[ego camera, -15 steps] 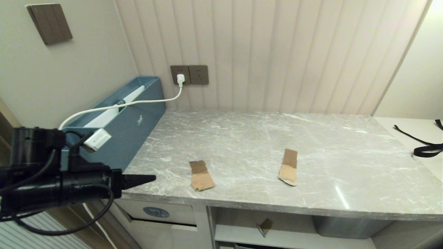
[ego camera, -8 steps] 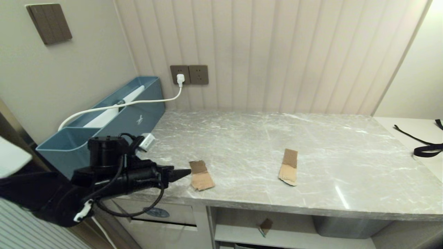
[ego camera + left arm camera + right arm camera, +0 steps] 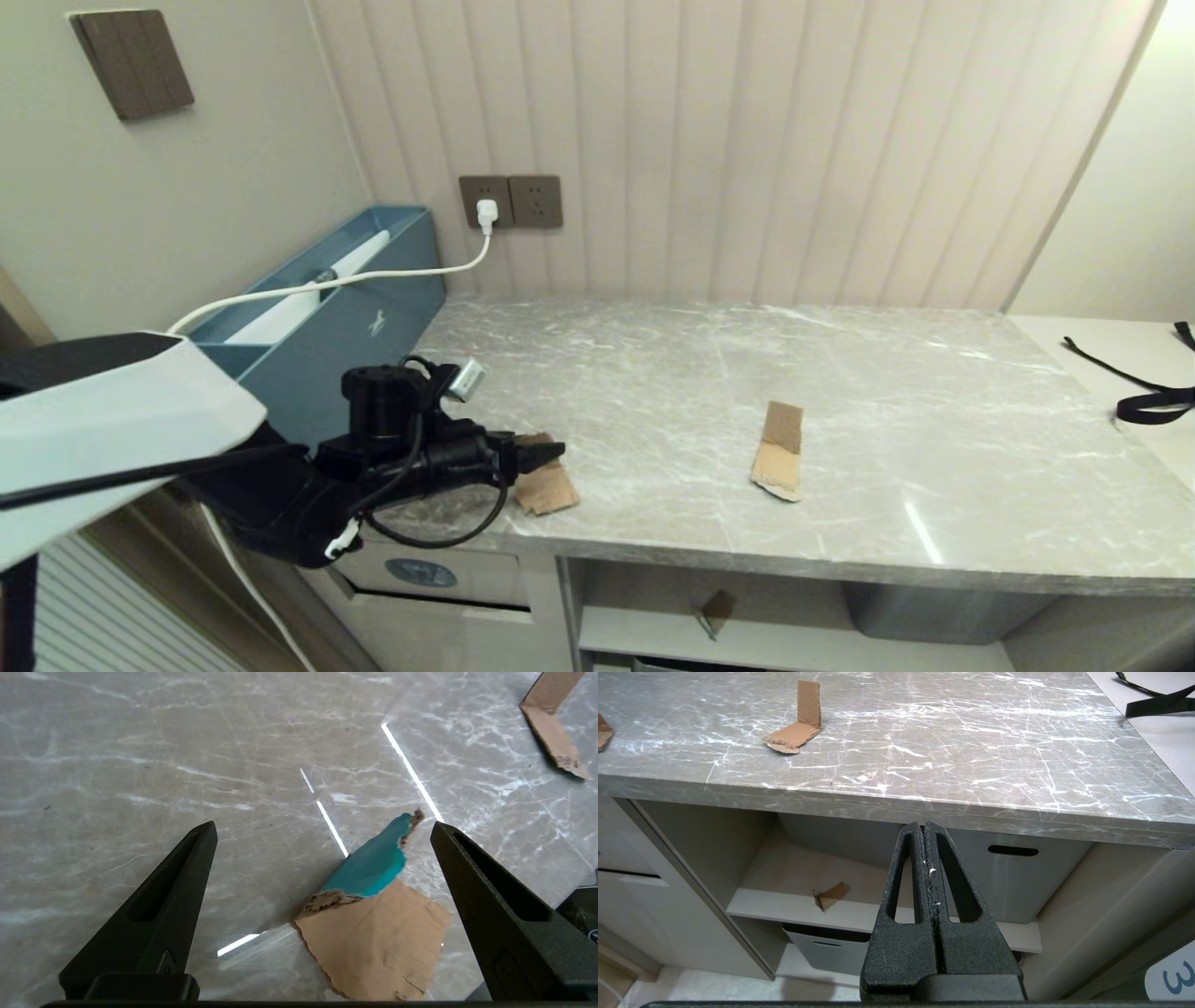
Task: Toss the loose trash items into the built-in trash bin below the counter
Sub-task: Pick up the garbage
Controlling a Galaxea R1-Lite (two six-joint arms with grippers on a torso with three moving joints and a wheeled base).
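Note:
Two bent brown cardboard scraps lie on the grey marble counter [image 3: 840, 373]. My left gripper [image 3: 551, 453] hovers just over the left scrap [image 3: 553, 489] near the front edge. In the left wrist view the gripper [image 3: 323, 826] is open, and this scrap [image 3: 387, 942], with a raised teal flap, lies between the spread fingers nearer one of them. The second scrap [image 3: 780, 451] lies apart to the right. A tiny scrap [image 3: 716, 611] sits on the shelf under the counter. The trash bin flap with its blue oval sticker [image 3: 421, 571] is below the left arm. My right gripper [image 3: 923, 826] is shut and empty, parked in front of the shelves.
A blue tray box [image 3: 355, 308] stands against the left wall with a white cable [image 3: 373, 277] running to the wall socket [image 3: 485, 213]. A black strap [image 3: 1148, 397] lies at the far right. Grey storage tubs [image 3: 1017, 877] sit on the shelves under the counter.
My left arm has swung in from the left, over the counter's front edge, until its gripper reached the left scrap. The scraps have not moved.

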